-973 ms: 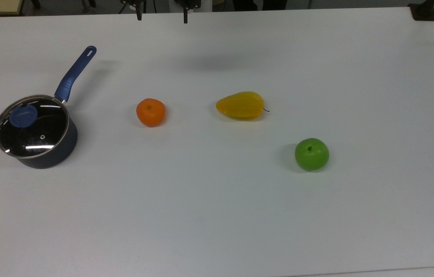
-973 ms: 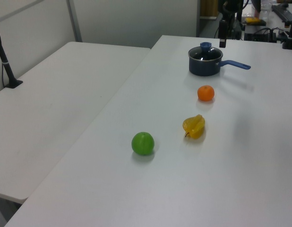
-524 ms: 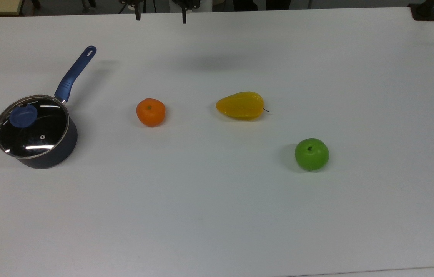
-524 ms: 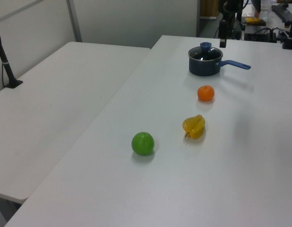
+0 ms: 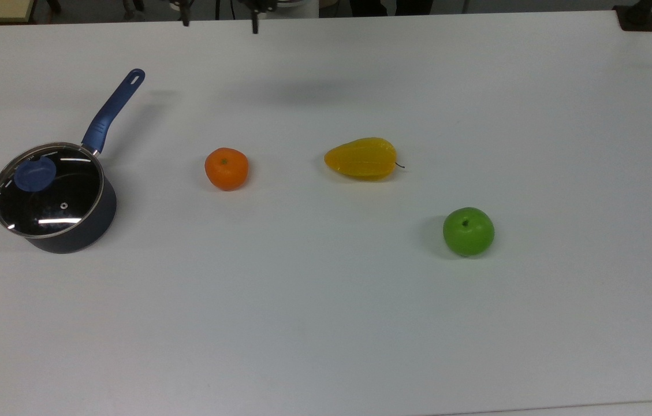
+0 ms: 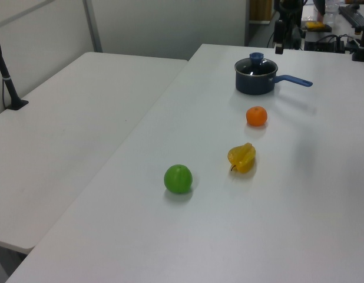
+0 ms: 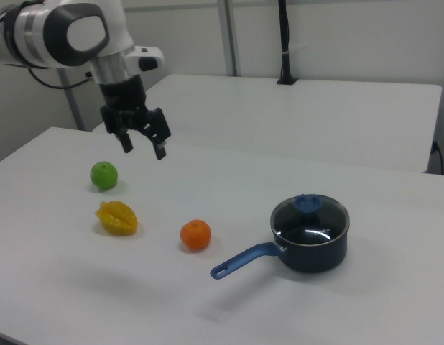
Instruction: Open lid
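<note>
- One change is showing: your gripper (image 7: pixel 143 144) is sliding toward the top view's left along the far table edge, its two fingertips now sitting further over than they were half a second back, while the second before that they were barely moving.
- You are carrying it high above the table (image 5: pixel 326 323), fingers spread wide apart with nothing between them.
- Nothing else is shifting: the lid (image 5: pixel 47 189) is sitting flat on the pan (image 5: pixel 80 228) as before, metal rim seated all round, blue knob (image 5: pixel 34 173) upright at its centre.
- You are finding that pan at the top view's left end of the table, its handle (image 5: pixel 113 110) pointing toward the far edge.
- Three fruits are lying well apart from the pan and from each other: the orange (image 5: pixel 226 168) nearest it, the yellow fruit (image 5: pixel 361 158) next, the apple (image 5: pixel 468 231) farthest.
- In the right view, the gripper is hanging above the fruit end, well apart from the pan.
- Judgement: you are starting the approach only; the lid is not yet touched and the task is at its beginning.
- Judgement: you are still needing most of the sideways travel, then a descent with the fingers straddling the knob.
- Risk, as judged: the fruits are lying clear of that path; the raised handle side is the one to be watching.
</note>
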Controlling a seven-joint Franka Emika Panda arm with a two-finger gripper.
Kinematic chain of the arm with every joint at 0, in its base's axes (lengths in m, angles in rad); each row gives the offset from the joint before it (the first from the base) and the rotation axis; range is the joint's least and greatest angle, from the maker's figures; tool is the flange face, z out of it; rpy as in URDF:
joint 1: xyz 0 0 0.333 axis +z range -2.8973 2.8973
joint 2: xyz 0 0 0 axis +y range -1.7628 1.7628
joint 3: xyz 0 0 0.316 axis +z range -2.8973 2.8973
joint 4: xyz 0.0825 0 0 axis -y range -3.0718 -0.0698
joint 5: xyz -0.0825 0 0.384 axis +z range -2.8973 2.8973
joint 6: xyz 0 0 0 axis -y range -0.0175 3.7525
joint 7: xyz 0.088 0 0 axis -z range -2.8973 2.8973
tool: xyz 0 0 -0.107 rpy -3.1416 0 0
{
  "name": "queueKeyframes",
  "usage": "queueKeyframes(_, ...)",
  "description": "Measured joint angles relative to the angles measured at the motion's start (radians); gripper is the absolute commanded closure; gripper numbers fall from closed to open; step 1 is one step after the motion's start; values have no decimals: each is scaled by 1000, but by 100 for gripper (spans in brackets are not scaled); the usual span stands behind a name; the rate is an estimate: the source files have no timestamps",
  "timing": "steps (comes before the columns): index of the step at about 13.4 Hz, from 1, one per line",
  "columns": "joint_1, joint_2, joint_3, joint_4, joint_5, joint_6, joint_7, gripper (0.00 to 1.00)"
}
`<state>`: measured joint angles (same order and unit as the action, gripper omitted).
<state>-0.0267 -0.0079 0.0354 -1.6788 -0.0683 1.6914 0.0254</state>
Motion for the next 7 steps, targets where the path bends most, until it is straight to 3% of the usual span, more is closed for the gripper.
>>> queueKeyframes(7, -183, 26, -56, -6, 14, 254, -27, 0)
